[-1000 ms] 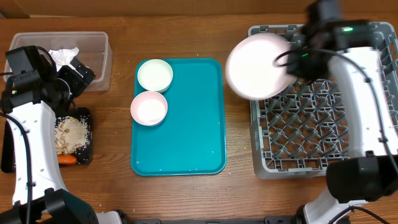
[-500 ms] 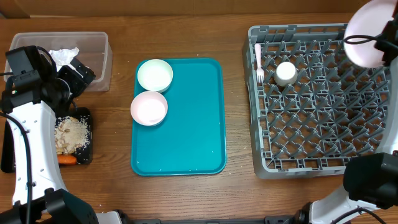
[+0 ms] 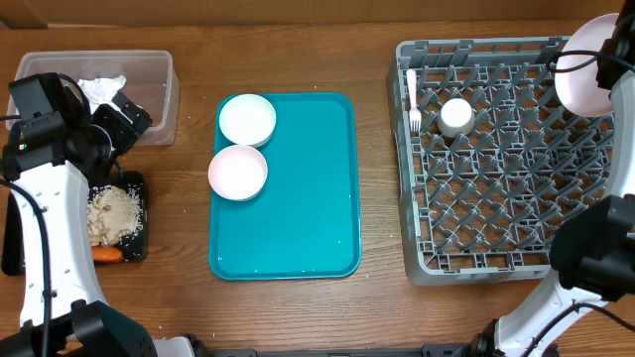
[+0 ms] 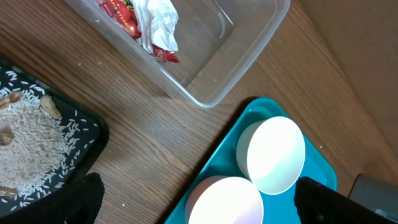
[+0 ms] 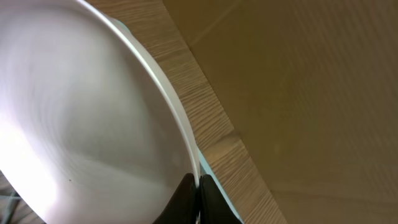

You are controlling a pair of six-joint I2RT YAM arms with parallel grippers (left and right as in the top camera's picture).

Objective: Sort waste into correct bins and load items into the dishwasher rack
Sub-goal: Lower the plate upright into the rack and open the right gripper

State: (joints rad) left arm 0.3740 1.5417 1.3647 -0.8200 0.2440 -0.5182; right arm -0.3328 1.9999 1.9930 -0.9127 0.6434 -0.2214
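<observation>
Right pincer [image 5: 196,194] clamped the tilted plate [image 3: 583,67] at the far right corner of the rack [image 3: 496,198].
A cup [image 3: 455,116] and fork [image 3: 412,99] sat in the rack and two bowls [image 3: 246,119] on the teal tray [image 3: 308,198]; the left pincer [image 3: 127,121] gaped wide. Only the left wrist view showed the red wrapper [image 4: 118,12] beside the napkin [image 4: 158,18] in the tub [image 4: 249,56].

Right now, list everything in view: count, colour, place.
rack: one, grey, right side
plate: one, white, over rack's far right corner
cup: one, white, in rack
fork: one, white, in rack
teal tray: one, centre
bowls: two, white, on teal tray
tub: one, clear, far left
napkin: one, white, in tub
wrapper: one, red, in tub
black tray: one, near left
food scraps: heap, beige, in black tray
carrot: one, orange, in black tray
left claw: open, by tub
right claw: shut on plate
</observation>
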